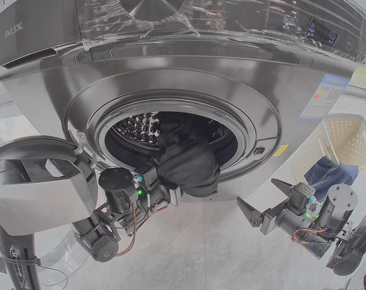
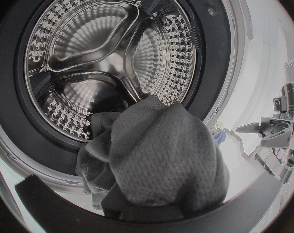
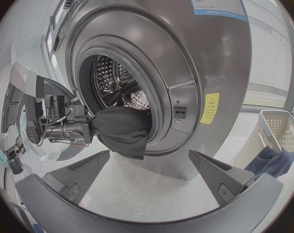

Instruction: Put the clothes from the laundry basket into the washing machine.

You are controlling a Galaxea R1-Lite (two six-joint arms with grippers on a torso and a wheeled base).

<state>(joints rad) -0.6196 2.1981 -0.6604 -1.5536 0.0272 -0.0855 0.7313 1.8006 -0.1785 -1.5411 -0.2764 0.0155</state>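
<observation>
The washing machine stands with its round door swung wide and the steel drum showing. A black garment bulges over the lower rim of the opening, part inside the drum and part hanging out. My left gripper is at that lower rim, shut on the black garment, which hides its fingers. My right gripper hangs open and bare above the floor, low and to the right of the opening. The cream laundry basket holds a blue garment draped over its near rim.
The machine's door hangs out at the left, behind my left arm. Bare grey floor tiles lie between the two arms. The basket stands right of the machine, close to my right arm.
</observation>
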